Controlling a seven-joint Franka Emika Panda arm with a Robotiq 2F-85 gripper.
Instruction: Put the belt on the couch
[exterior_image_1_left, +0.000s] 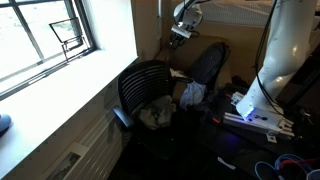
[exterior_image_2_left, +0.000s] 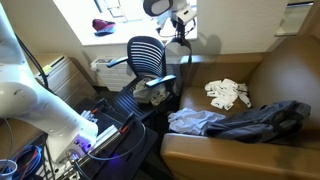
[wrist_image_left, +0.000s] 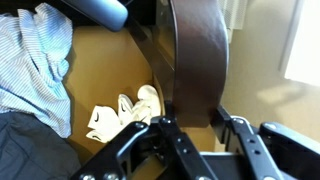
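My gripper (wrist_image_left: 192, 125) is shut on the belt (wrist_image_left: 195, 60), a wide dark brown leather strap that hangs between the fingers in the wrist view. In both exterior views the gripper (exterior_image_2_left: 180, 27) (exterior_image_1_left: 181, 33) is raised high, above the left end of the brown leather couch (exterior_image_2_left: 240, 155). The belt hangs down from it as a thin dark strip (exterior_image_2_left: 186, 62). The couch seat (wrist_image_left: 100, 70) lies below the gripper.
On the couch lie a white cloth (exterior_image_2_left: 228, 93), a blue striped shirt (exterior_image_2_left: 195, 122) and dark trousers (exterior_image_2_left: 268, 118). A black office chair (exterior_image_2_left: 150, 55) with clothes on its seat stands beside the couch, near the window (exterior_image_1_left: 40, 35). The robot base and cables (exterior_image_2_left: 90, 135) are close by.
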